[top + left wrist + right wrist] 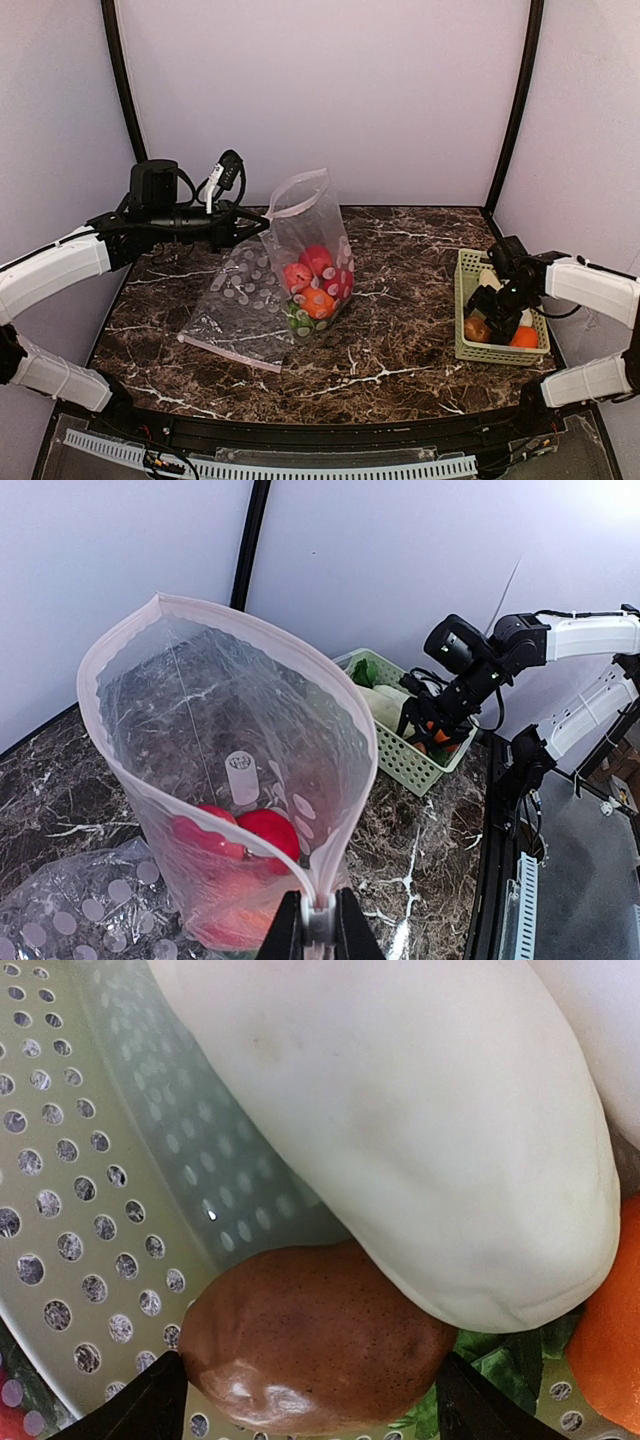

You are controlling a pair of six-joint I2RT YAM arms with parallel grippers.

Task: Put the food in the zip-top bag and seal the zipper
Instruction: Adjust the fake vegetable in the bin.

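The zip-top bag (310,240) stands upright mid-table with its mouth wide open. My left gripper (318,925) is shut on one end of the pinkish zipper (250,632) and holds that edge up. Red apples (262,835), an orange (318,303) and some green food lie in the bag. My right gripper (315,1410) is open down in the green basket (463,300). One of its fingertips (150,1405) shows on each side of a brown potato (315,1335). A white radish (400,1140) lies against the potato, with leafy greens (505,1360) and another orange (612,1340) beside it.
A second dotted bag (235,300) lies flat on the marble table, left of the standing bag. The basket stands at the table's right edge, near the black frame post. Walls close in the back and both sides.
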